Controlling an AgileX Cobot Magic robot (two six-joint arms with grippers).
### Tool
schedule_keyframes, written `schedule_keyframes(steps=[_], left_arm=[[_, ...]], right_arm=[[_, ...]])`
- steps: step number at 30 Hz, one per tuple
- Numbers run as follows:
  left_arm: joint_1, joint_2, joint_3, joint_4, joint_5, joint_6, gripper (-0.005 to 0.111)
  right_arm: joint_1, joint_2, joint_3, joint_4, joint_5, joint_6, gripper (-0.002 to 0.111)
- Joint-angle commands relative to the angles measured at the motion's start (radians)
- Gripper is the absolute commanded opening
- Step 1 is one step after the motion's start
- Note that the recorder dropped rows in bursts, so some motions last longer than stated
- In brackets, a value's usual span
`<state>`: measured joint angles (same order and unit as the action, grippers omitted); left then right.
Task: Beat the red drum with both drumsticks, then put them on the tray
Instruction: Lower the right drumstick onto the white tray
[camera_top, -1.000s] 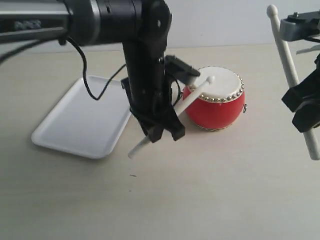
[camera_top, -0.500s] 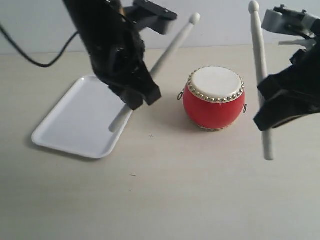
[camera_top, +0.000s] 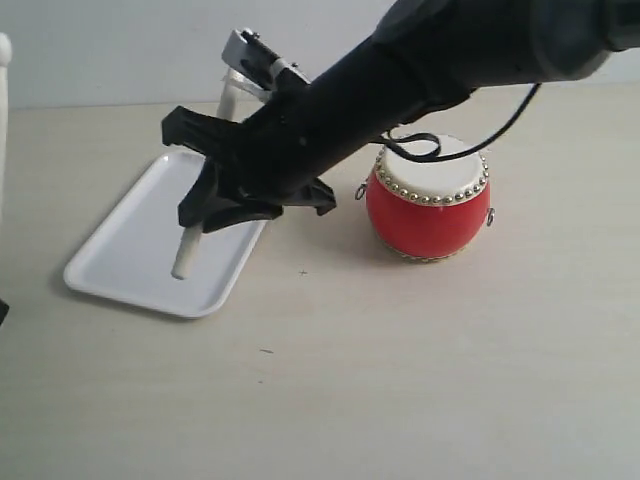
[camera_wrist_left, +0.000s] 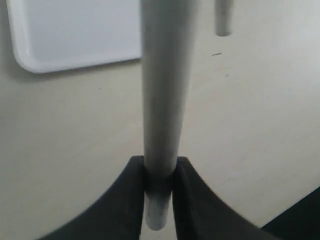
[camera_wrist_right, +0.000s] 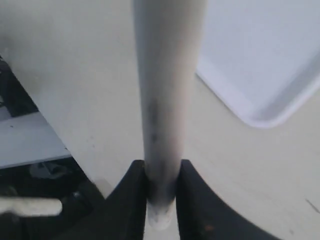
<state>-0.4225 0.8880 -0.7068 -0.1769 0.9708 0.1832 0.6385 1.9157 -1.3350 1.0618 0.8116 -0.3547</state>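
Note:
The red drum (camera_top: 428, 200) stands upright on the table, right of centre, with nothing touching it. The white tray (camera_top: 130, 250) lies to its left. My right arm reaches across the middle. Its gripper (camera_top: 210, 205) (camera_wrist_right: 161, 190) is shut on a drumstick (camera_top: 185, 255) (camera_wrist_right: 167, 75), whose lower end hangs just over the tray's near right part. My left gripper (camera_wrist_left: 160, 190) is shut on the other drumstick (camera_wrist_left: 162, 90). In the exterior view only a sliver of that stick (camera_top: 3, 120) shows at the far left edge. The tray's corner (camera_wrist_left: 75, 35) lies beyond it.
The right arm's black body and its cable (camera_top: 470, 130) pass close over the drum's far left side. The right gripper's stick end (camera_wrist_left: 223, 20) shows in the left wrist view. Bare tabletop (camera_top: 400, 380) spreads in front of drum and tray.
The right arm has swung from the right side across the drum to above the tray, carrying its stick. The left arm has drawn back from the tray to the far left edge with its stick.

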Motion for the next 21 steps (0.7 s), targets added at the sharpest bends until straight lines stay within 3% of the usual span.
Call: schedule_keyframes(steps=[1,7,10,21], left_arm=[[0.008,-0.078,0.028,0.011,-0.011,-0.023,0.0],[0.008,-0.087,0.028,0.03,-0.013,-0.027,0.0],[0.008,-0.087,0.029,0.035,-0.049,-0.027,0.0],[0.004,-0.087,0.029,0.03,-0.082,-0.027,0.0]], right_arm=[[0.002,0.168,-0.165,0.042,0.073,0.121,0.0],[0.002,0.329,-0.338,0.017,0.095,0.236,0.0],[0.002,0.378,-0.415,-0.133,0.103,0.407,0.0],[0.002,0.459,-0.44,-0.103,0.107,0.441,0.0]])
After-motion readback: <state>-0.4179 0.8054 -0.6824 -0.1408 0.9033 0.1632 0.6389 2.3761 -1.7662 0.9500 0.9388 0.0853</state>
